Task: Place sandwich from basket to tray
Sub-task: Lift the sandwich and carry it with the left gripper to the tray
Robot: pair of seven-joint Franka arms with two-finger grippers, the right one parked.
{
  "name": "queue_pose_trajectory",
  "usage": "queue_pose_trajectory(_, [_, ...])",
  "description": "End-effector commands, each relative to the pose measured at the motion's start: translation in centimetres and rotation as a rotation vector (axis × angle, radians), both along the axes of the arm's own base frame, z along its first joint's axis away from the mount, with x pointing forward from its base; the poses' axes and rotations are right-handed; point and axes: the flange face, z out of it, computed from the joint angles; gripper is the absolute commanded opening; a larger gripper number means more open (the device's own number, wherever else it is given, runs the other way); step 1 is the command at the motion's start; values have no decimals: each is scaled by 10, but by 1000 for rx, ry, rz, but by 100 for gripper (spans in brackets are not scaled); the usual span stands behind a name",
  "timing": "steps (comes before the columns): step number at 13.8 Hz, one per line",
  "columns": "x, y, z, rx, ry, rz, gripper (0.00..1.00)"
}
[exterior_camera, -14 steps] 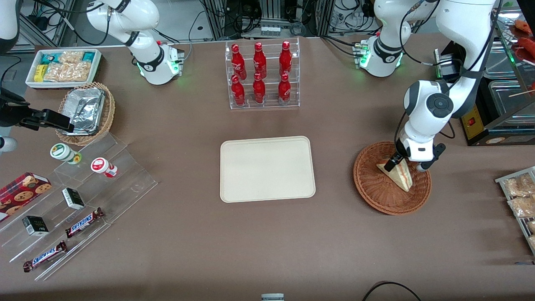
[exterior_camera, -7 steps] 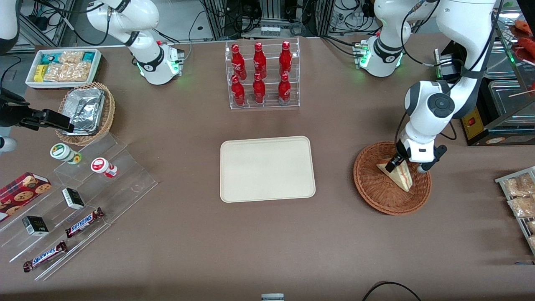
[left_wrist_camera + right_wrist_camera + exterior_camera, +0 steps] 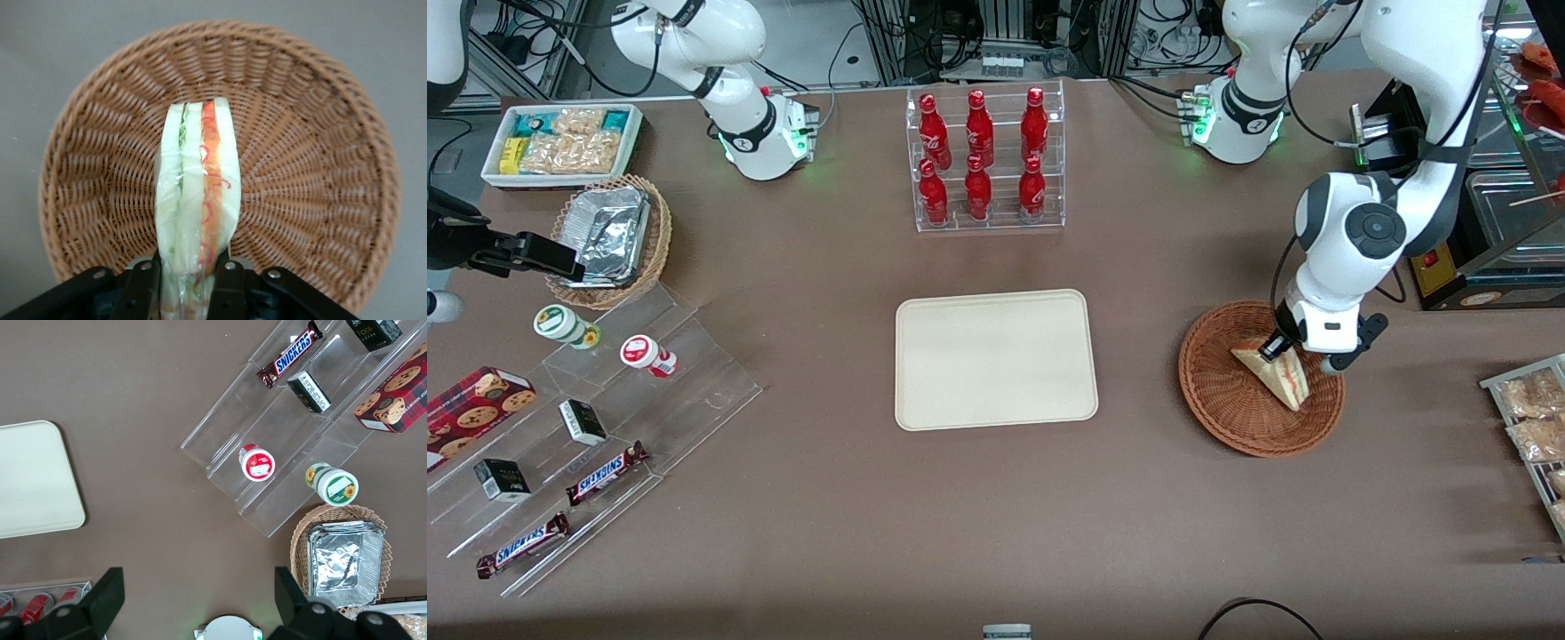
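The sandwich [image 3: 1279,375], a plastic-wrapped wedge of white bread with red and green filling [image 3: 197,193], is over the round reddish-brown wicker basket [image 3: 1209,391] toward the working arm's end of the table. My left gripper [image 3: 1274,348] is shut on the sandwich's wide end, with a black finger pressed on each bread face [image 3: 185,288]. The sandwich's cut edge faces the wrist camera, with the basket's weave [image 3: 307,167] under it. I cannot tell whether it still touches the basket. The cream tray [image 3: 996,360] lies bare at the table's middle.
A clear rack of red bottles [image 3: 983,160] stands farther from the front camera than the tray. Snack packets on a rack [image 3: 1529,418] lie beside the basket at the table's edge. Acrylic steps with candy bars [image 3: 596,418] and a foil-lined tan basket [image 3: 609,240] sit toward the parked arm's end.
The wrist has shifted slightly toward the working arm's end of the table. The sandwich has tilted a little in the grip, showing more of its filling edge.
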Motion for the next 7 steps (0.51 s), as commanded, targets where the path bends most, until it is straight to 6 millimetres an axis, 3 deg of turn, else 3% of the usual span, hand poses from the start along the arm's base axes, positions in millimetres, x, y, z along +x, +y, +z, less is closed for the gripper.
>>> queue_pose_trajectory(1, [13,-26,59,39,26,-54,0])
queue_pose_trajectory(4, [27,-85,109,58,50,-130,0])
queue_pose_trajectory(7, [30,-164,131,61,71,-244,0])
